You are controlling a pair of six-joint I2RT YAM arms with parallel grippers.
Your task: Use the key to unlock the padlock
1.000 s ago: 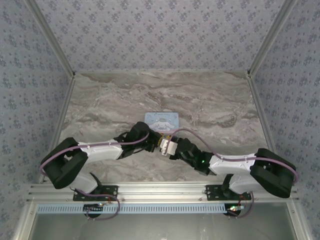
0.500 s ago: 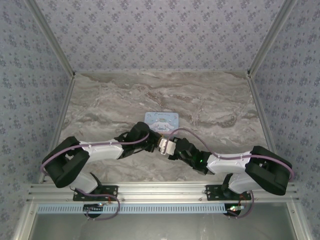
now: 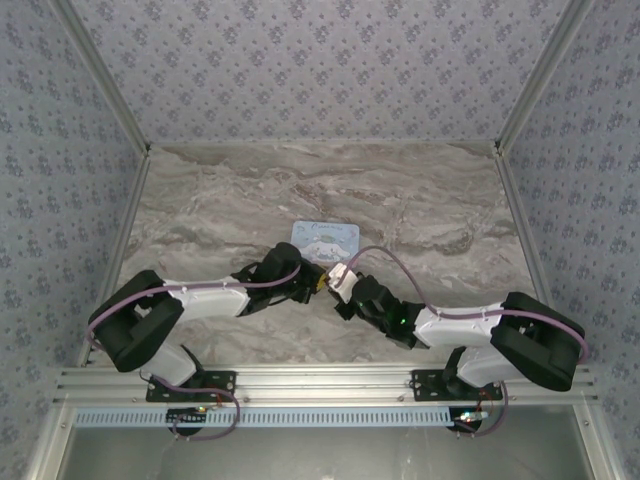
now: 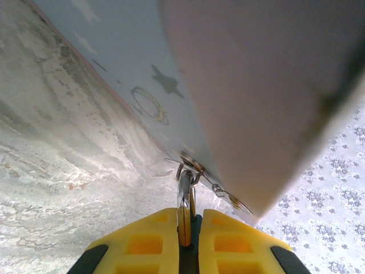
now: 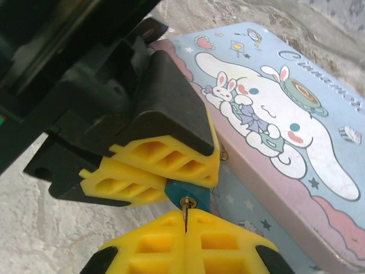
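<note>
The small teal padlock [image 5: 183,193] is clamped between the yellow fingers [image 5: 159,154] of my left gripper [image 3: 317,284], keyhole facing out. In the left wrist view my left gripper [image 4: 188,225] is shut, and the padlock's metal shackle [image 4: 185,191] rises from between the pads to a small clasp on the tin. My right gripper [image 5: 186,220] is shut on the slim key [image 5: 185,210], whose tip sits in the keyhole. In the top view my right gripper [image 3: 334,279] meets the left one just in front of the tin.
The pale-blue cartoon tin [image 3: 325,238] lies flat on the marble table [image 3: 220,210], right behind both grippers, with its side wall [image 4: 256,85] close to the left wrist. Patterned walls enclose the table on three sides.
My right gripper has closed onto the key and turned in place. The left gripper has kept its grip and stayed put.
</note>
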